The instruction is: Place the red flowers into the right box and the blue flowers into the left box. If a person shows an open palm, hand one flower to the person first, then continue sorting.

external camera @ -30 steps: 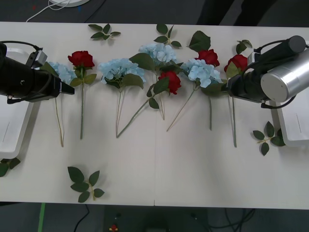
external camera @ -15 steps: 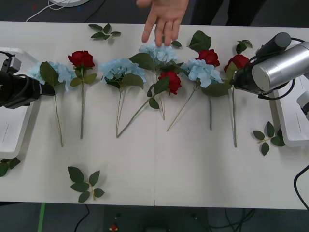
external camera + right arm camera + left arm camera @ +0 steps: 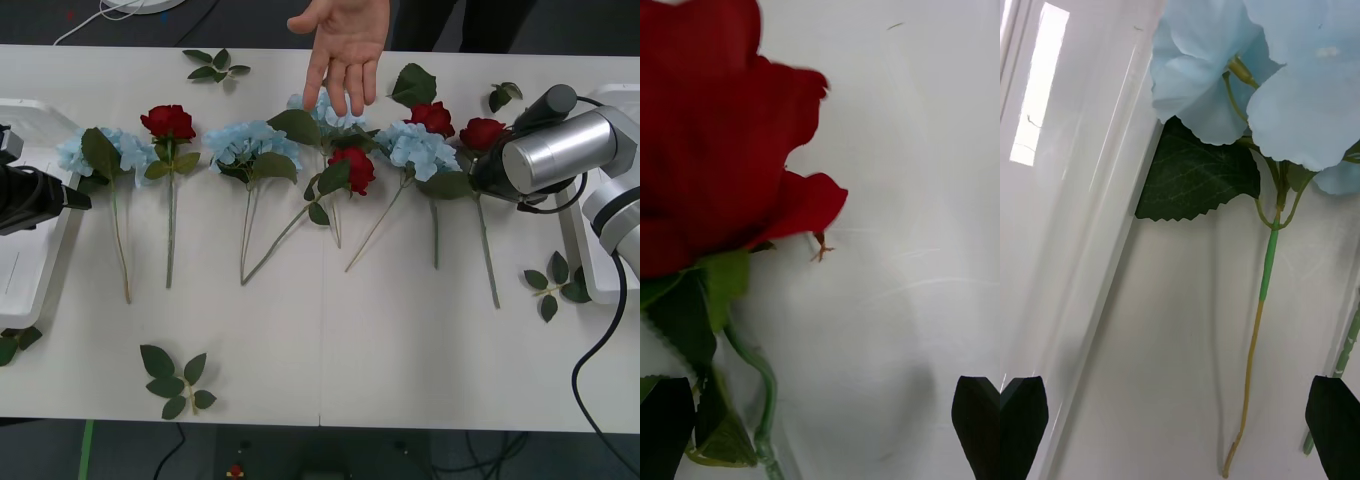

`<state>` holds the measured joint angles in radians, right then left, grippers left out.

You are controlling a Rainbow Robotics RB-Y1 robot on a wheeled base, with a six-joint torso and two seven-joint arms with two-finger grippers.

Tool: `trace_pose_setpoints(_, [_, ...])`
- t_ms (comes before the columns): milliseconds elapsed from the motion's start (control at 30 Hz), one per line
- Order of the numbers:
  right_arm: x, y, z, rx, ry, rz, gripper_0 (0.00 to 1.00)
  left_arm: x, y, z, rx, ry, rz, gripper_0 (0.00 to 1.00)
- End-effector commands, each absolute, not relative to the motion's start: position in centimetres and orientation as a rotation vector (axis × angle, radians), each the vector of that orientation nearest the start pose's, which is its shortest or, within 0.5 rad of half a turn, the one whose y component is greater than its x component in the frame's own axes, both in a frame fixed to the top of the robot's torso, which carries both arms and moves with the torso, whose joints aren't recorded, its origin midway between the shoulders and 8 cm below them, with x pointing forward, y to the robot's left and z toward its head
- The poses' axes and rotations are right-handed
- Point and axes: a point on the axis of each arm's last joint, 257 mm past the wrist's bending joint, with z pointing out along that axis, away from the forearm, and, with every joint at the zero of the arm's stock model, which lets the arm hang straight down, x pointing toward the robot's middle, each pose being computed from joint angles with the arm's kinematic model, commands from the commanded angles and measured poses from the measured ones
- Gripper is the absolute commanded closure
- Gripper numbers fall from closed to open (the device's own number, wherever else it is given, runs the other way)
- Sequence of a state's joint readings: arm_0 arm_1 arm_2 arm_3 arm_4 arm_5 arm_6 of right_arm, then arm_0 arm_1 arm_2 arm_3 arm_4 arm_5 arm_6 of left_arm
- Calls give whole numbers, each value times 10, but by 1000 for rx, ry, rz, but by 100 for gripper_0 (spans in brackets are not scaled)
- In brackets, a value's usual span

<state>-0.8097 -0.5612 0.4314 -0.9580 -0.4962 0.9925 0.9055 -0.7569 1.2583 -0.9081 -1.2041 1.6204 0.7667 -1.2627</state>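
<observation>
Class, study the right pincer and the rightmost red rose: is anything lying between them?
Nothing visible does. The right pincer is open at the rose. The rose's stem lies between the fingers over the bare table, and its own leaves sit beside one finger.

A person's hand (image 3: 345,45) is now held open, palm up, above the middle blue flowers (image 3: 325,110). The left gripper (image 3: 80,200) is drawn back toward the left box (image 3: 30,270). The right gripper (image 3: 480,170) is shifted away from the right box (image 3: 600,290), and the nearest red rose (image 3: 482,133) is displaced with it.
</observation>
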Motion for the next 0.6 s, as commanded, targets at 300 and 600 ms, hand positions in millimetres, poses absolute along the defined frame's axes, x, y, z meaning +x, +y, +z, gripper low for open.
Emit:
trace_pose_setpoints(300, [651, -262, -268, 279, 2389, 57, 0, 548, 437, -209, -381, 2501, -275, 0])
trace_pose_setpoints(600, [651, -264, -275, 268, 2388, 43, 34, 548, 437, -209, -381, 2501, -275, 0])
